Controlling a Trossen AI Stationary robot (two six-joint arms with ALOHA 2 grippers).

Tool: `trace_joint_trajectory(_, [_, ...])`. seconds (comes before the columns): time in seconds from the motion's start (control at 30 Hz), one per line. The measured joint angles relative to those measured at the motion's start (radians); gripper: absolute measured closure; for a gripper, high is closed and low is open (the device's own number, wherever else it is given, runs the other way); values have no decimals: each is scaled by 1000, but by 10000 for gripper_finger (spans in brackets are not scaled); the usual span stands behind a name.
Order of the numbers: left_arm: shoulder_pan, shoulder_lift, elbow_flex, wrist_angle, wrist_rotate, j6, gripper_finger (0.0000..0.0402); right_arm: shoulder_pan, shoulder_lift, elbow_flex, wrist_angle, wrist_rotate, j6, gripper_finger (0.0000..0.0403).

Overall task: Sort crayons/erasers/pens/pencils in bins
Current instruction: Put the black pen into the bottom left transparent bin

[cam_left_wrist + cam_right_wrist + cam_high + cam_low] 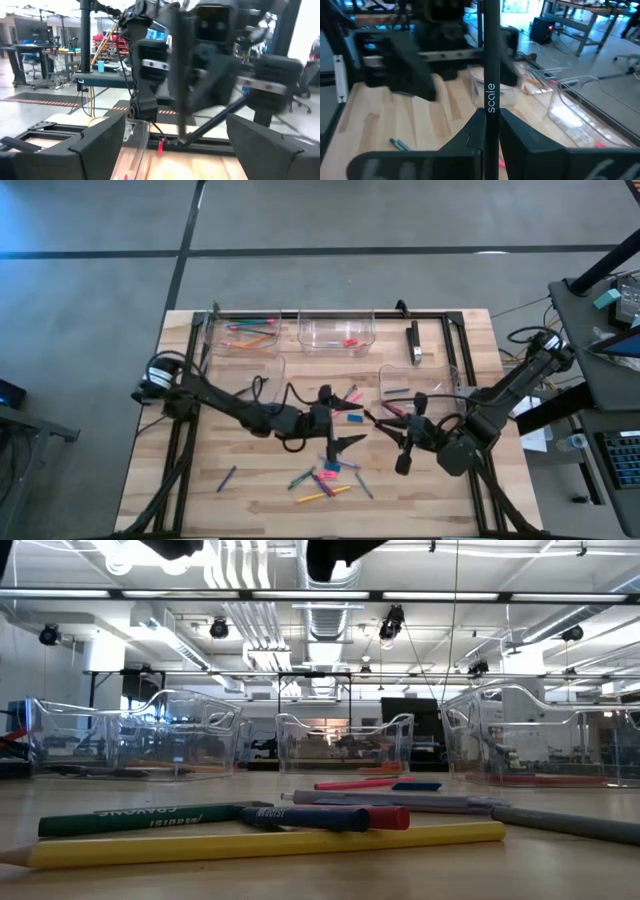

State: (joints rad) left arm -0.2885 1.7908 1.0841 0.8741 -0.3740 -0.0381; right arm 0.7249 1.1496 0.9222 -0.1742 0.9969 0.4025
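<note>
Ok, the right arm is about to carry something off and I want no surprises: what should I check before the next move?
1. Right tool shut on the dark pen: ok.
2. Pen upright in the grip: ok.
3. Left tool open and empty: ok.
4. Arms apart in the high view: ok, but close.
5. Which of the bins takes pens: cannot tell.

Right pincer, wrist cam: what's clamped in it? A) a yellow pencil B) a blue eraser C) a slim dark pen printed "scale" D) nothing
C: the right pincer is shut on a slim dark pen standing upright between its fingers, "scale" printed on the barrel.
</note>
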Motion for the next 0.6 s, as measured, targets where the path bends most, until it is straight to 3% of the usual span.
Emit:
trace_joint_trajectory(0.4, [7, 50, 24, 91, 2, -12, 80, -23, 96, -1, 90, -37, -50, 374])
trace_joint_trajectory(0.6, [7, 50, 24, 87, 2, -10, 153, -27, 96, 0, 91, -37, -55, 374])
